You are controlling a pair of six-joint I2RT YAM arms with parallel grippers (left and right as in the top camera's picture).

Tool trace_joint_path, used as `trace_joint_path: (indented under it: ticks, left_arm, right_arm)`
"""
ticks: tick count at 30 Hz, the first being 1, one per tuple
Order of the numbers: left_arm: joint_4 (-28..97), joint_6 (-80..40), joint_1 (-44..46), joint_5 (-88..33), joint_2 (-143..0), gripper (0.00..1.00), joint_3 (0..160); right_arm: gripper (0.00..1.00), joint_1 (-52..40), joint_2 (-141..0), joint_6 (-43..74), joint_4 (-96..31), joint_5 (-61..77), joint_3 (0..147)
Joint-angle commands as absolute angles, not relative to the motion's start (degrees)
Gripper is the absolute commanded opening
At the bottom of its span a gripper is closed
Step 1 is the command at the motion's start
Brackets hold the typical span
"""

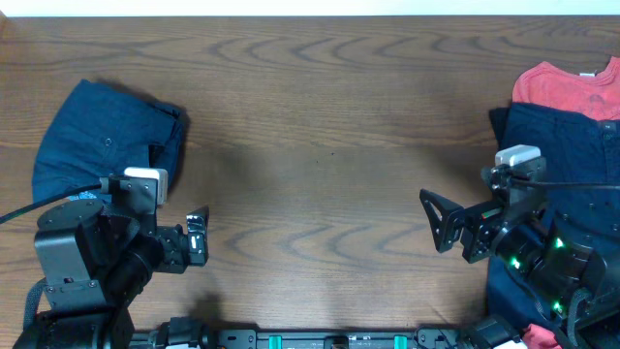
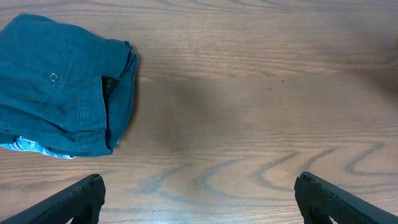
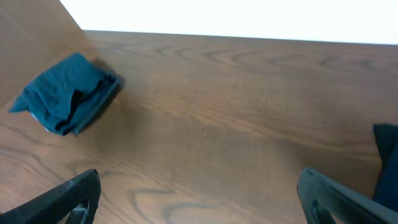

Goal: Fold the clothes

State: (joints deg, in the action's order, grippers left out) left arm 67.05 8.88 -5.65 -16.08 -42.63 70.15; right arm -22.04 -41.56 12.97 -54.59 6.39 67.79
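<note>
At far left of table point(image 1: 320, 116): navy shorts point(image 1: 102, 136), folded into a compact bundle, open edges turned toward centre, one button showing on the top layer. From left wrist view, a sliver of light-blue denim point(image 2: 28, 147) peeking out under the bundle's near edge; how far it runs beneath, impossible to tell.

Just beside that bundle, nearer the table's front edge: left gripper point(image 1: 198, 237). Jaws spread wide, nothing between them, only bare wood below. Not touching the shorts. Pointing toward mid-table.

Across the wood, well apart, facing it: right gripper point(image 1: 434, 221). Jaws likewise spread wide, holding nothing, over bare wood at the left fringe of the right-hand heap. Not in contact with any cloth, as far as overhead and wrist views show.

At far right: pile point(image 1: 572, 160) of dark navy cloth, loose and unfolded, running from mid-depth down to the front edge, partly hidden under the right arm. Behind it, at the back right corner: red T-shirt point(image 1: 567, 87), rumpled, touching the pile's far edge and partly cut off by the picture border.

Between the two grippers: plain wood grain.
</note>
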Motion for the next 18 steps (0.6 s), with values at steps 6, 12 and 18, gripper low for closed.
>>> trace_joint_path:
  ticks: [6, 12, 18]
  left_arm:
    - [67.1, 9.4, -5.4, -15.4, -42.6, 0.98, 70.7]
    - [67.1, 9.4, -5.4, -15.4, -42.6, 0.98, 70.7]
    - [67.1, 9.4, -5.4, -15.4, -42.6, 0.98, 70.7]
  right_arm:
    - [0.99, -22.6, -41.6, 7.6, -55.7, 2.7, 68.3]
    - [0.99, -22.0, -40.8, -2.5, -50.0, 2.8, 66.3]
    - [0.99, -18.4, -34.5, -4.8, -33.5, 4.7, 54.5]
